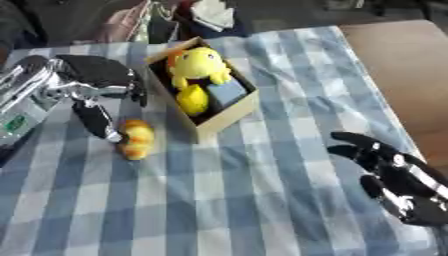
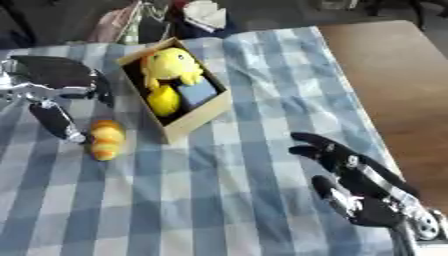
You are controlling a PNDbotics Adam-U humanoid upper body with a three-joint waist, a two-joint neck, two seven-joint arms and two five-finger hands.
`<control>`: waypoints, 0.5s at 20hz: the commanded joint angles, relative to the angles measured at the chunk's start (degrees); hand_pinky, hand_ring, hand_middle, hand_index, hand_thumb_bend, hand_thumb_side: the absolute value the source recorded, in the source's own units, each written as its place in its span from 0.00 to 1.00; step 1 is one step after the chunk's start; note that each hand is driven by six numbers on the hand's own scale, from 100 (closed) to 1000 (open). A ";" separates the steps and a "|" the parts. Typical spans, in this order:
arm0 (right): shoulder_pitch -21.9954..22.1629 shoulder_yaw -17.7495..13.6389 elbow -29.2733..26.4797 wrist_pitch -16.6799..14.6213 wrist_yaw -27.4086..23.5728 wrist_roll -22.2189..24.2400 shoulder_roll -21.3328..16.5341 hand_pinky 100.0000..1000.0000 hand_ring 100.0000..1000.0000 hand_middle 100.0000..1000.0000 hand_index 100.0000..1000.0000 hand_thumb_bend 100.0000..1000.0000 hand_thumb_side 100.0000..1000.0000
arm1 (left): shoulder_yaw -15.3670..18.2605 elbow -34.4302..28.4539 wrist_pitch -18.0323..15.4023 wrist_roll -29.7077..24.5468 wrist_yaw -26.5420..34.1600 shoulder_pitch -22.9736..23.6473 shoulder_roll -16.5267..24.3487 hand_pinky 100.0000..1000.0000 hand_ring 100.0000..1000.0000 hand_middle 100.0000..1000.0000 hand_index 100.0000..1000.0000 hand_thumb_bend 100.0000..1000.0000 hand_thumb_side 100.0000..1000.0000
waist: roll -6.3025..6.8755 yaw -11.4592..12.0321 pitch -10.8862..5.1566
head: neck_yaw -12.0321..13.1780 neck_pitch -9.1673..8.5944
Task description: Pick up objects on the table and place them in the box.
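Observation:
A small cardboard box (image 1: pixel 229 117) stands at the middle back of the checked cloth. Inside it lie a yellow plush toy (image 1: pixel 199 64), a yellow round thing (image 1: pixel 192 99) and a blue block (image 1: pixel 227 93). To the box's left an orange-yellow striped object (image 1: pixel 136 139) lies on the cloth. My left hand (image 1: pixel 94 75) hovers over the cloth just left of the box, open, with its thumb (image 1: pixel 94 120) reaching down to touch the striped object's left side. My right hand (image 2: pixel 350 165) hovers open near the lower right, holding nothing.
The blue-and-white checked cloth (image 1: pixel 245 200) covers the table; bare wood (image 2: pixel 385 75) shows at the right. Bags and clutter (image 1: pixel 210 15) lie beyond the far edge.

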 commanded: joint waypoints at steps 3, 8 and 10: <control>-0.52 -0.33 -0.57 0.09 0.03 -0.26 -0.65 1.00 0.92 0.98 1.00 0.00 0.43 | -0.47 3.29 -0.05 1.33 -2.49 -0.59 -0.58 0.68 0.63 0.64 0.77 0.50 0.34 | -0.78 -0.07 -1.47 | -0.23 0.12; -0.53 -0.39 -0.63 0.14 0.06 -0.30 -0.61 1.00 0.92 0.98 1.00 0.00 0.44 | -1.29 5.76 -1.36 -0.96 -4.04 -0.25 -1.76 0.70 0.66 0.68 0.79 0.55 0.39 | -0.74 -0.20 -1.38 | -0.34 0.14; -0.53 -0.41 -0.64 0.15 0.08 -0.33 -0.60 1.00 0.92 0.98 1.00 0.00 0.44 | -1.32 6.16 -1.69 -1.17 -4.51 -0.21 -1.96 0.70 0.66 0.68 0.79 0.55 0.39 | -0.74 -0.20 -1.37 | -0.37 0.13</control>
